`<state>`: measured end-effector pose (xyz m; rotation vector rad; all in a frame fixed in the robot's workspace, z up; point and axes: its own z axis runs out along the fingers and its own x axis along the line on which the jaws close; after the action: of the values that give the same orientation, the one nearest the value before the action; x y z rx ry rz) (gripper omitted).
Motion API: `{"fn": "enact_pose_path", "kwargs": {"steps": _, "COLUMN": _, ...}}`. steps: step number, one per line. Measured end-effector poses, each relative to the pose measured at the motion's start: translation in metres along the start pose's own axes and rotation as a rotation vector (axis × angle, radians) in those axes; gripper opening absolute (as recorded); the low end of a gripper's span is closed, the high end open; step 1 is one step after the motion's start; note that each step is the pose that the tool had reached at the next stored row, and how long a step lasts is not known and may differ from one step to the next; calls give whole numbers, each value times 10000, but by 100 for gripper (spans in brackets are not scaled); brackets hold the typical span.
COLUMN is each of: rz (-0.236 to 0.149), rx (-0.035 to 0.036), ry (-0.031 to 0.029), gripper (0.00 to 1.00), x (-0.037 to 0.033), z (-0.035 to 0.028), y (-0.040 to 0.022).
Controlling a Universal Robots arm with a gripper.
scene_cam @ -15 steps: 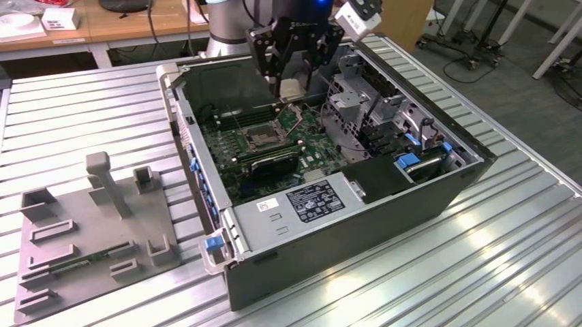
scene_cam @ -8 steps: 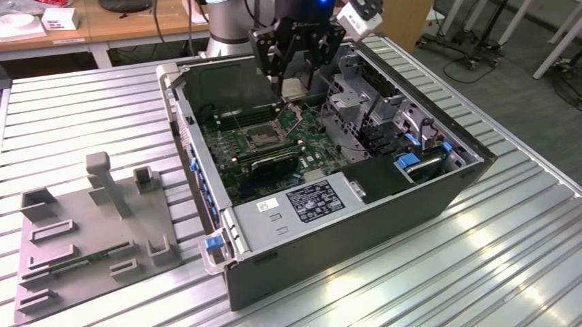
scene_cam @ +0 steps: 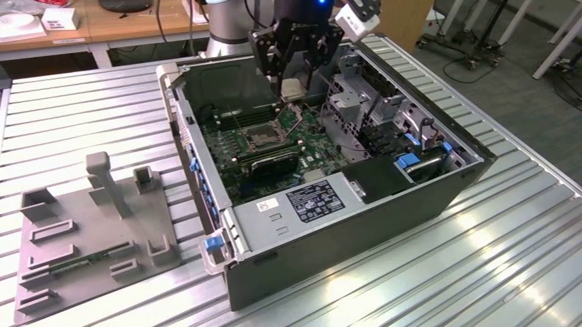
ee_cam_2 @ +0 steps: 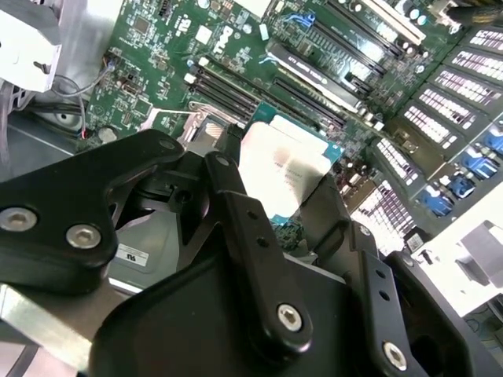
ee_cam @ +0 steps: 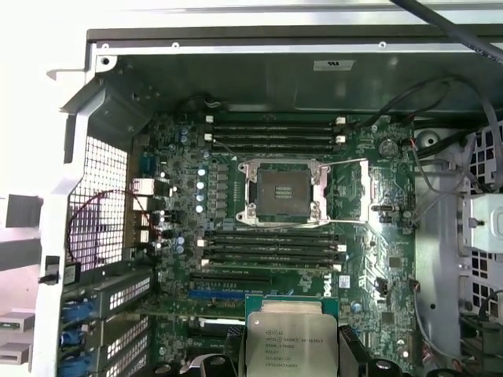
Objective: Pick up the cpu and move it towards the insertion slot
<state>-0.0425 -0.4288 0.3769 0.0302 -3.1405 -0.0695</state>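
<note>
Gripper [scene_cam: 293,87] clamped on cpu [ee_cam: 291,344], upper centre of exterior view, above open computer case [scene_cam: 364,225]. We judge carry step underway. Insertion slot [ee_cam: 284,192] bare, mid-frame; we need alignment above it.

You see the gripper [scene_cam: 293,87] holding the cpu [scene_cam: 291,89] above the open case [scene_cam: 364,225], just beside the slot [scene_cam: 257,134] on the green board [scene_cam: 304,143].

High exterior view; both wrist views close above motherboard [ee_cam: 275,236].
</note>
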Motion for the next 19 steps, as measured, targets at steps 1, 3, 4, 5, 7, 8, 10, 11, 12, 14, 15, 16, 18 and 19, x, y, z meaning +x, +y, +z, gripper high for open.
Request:
{"fn": "enact_pose_path", "kwargs": {"steps": 1, "rz": 0, "rx": 0, "ry": 0, "gripper": 55, "x": 0, "z": 5, "y": 15}}
{"fn": "enact_pose_path", "kwargs": {"steps": 3, "rz": 0, "rx": -2, "ry": -1, "gripper": 55, "x": -1, "z": 18, "y": 49}}
{"fn": "enact_pose_path", "kwargs": {"steps": 4, "rz": -1, "rx": -1, "ry": -1, "gripper": 55, "x": -1, "z": 27, "y": 67}}
{"fn": "enact_pose_path", "kwargs": {"steps": 5, "rz": -1, "rx": -2, "ry": -1, "gripper": 55, "x": -2, "z": 37, "y": 88}}
{"fn": "enact_pose_path", "kwargs": {"steps": 7, "rz": 0, "rx": 0, "ry": 0, "gripper": 55, "x": -2, "z": 54, "y": 129}}
{"fn": "enact_pose_path", "kwargs": {"steps": 8, "rz": 0, "rx": -1, "ry": 0, "gripper": 55, "x": -3, "z": 64, "y": 149}}
{"fn": "enact_pose_path", "kwargs": {"steps": 10, "rz": 0, "rx": -2, "ry": -1, "gripper": 55, "x": -3, "z": 82, "y": 190}}
{"fn": "enact_pose_path", "kwargs": {"steps": 11, "rz": 0, "rx": -1, "ry": -1, "gripper": 55, "x": -4, "z": 90, "y": 214}}
{"fn": "enact_pose_path", "kwargs": {"steps": 12, "rz": 0, "rx": -1, "ry": -1, "gripper": 55, "x": -4, "z": 97, "y": 234}}
{"fn": "enact_pose_path", "kwargs": {"steps": 14, "rz": 0, "rx": -1, "ry": -1, "gripper": 55, "x": -5, "z": 112, "y": 274}}
{"fn": "enact_pose_path", "kwargs": {"steps": 15, "rz": 0, "rx": -1, "ry": -1, "gripper": 55, "x": -5, "z": 119, "y": 291}}
{"fn": "enact_pose_path", "kwargs": {"steps": 16, "rz": 0, "rx": -2, "ry": -1, "gripper": 55, "x": -6, "z": 127, "y": 306}}
{"fn": "enact_pose_path", "kwargs": {"steps": 18, "rz": -1, "rx": -2, "ry": -2, "gripper": 55, "x": -6, "z": 147, "y": 333}}
{"fn": "enact_pose_path", "kwargs": {"steps": 19, "rz": -1, "rx": -2, "ry": -1, "gripper": 55, "x": -6, "z": 159, "y": 345}}
